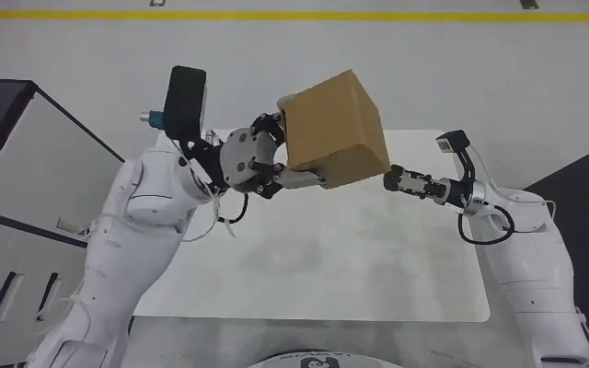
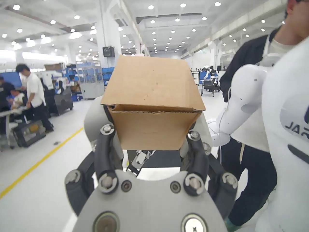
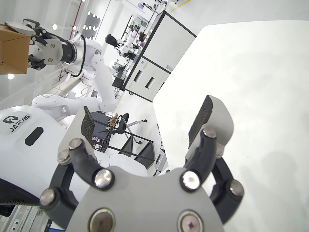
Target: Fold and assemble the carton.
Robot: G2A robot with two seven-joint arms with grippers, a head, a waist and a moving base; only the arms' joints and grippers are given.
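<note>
Two arms attend one white desk [image 1: 304, 267]. Item under inspection: one brown carton [image 1: 333, 124], squared up into box form. It is held in the air above the middle of the desk's far edge and is tilted.

Left claw [image 1: 282, 158]: clenched on the carton. In the top view it meets the carton's left side, its fingers spanning that side. In the left wrist view the left claw [image 2: 149, 131] has its two pale fingers [image 2: 95, 114] flanking the carton [image 2: 154, 83]. One finger sits against each side wall, with the near face between them. The upper panel overhangs that face slightly, and a small gap shows at each corner of the seam. In the right wrist view the same claw [image 3: 31, 49] is seen farther off, closed across the end of the carton [image 3: 12, 49].

Right claw [image 1: 390, 177]: released, grasping nothing. In the top view it lies just beside the carton's lower right corner; contact cannot be confirmed. In the right wrist view the right claw [image 3: 147, 119] has its ribbed pads [image 3: 202, 117] spread wide, with the desk [image 3: 241, 61] beyond them.

Surroundings: a cabinet [image 1: 41, 156] with a dark frame stands off the desk's left edge. A yellow line [image 1: 294, 15] runs across the floor beyond the desk.
</note>
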